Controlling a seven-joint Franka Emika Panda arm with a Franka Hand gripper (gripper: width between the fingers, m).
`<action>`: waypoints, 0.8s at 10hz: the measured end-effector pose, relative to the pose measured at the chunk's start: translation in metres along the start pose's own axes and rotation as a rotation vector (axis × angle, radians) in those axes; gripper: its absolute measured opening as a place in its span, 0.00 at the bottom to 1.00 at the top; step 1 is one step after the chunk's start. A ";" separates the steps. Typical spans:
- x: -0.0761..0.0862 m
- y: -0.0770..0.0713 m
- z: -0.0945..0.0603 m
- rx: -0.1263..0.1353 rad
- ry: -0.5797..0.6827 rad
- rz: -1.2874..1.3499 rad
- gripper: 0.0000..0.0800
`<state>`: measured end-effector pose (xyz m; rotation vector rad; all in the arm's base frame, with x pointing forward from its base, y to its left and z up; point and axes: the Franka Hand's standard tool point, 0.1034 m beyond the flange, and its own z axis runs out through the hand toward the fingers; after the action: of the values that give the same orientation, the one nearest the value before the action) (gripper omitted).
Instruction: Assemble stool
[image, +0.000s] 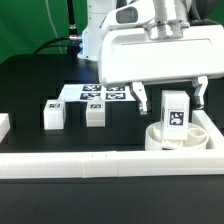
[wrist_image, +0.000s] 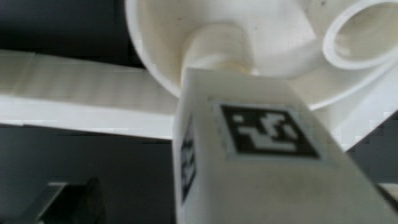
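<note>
Border rail (image: 100, 163) foremost; beyond, a leg (image: 175, 113) stands apparently socketed in the seat (image: 155, 139), pincer (image: 172, 107) wide astride it.

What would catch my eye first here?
The big white robot gripper hangs open astride a short blocky white tagged leg standing upright on the thick round white seat, at the exterior view's right. Two more such legs rest on the black table further left.

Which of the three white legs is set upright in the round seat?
The leg between the gripper's fingers, at the exterior view's right, stands in the seat; the other two legs rest on the table.
</note>
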<state>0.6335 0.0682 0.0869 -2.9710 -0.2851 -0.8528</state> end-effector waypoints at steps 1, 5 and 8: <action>0.003 -0.001 -0.004 0.003 -0.009 -0.002 0.81; 0.000 -0.001 -0.002 0.003 -0.013 -0.002 0.81; -0.003 -0.004 0.002 0.020 -0.084 -0.003 0.81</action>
<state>0.6314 0.0717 0.0839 -2.9929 -0.2991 -0.7219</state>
